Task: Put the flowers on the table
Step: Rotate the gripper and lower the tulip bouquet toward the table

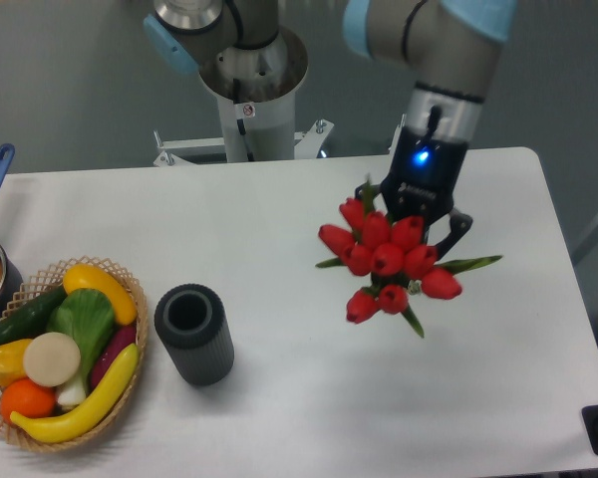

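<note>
Produce fills the wicker basket (40, 284) far to the pincer's left, with a dark ribbed cylinder (193, 334) standing between the two. Nearer, the flowers (387, 261) hang directly beneath the gripper (411, 221), red heads bunched toward the camera, green leaves poking out either side, stems hidden behind the blooms. Its fingers appear closed around the bunch, though the blooms cover the contact. Released from this height above the table (279, 219), the tulips could tumble, roll or land head-first and crush.
</note>
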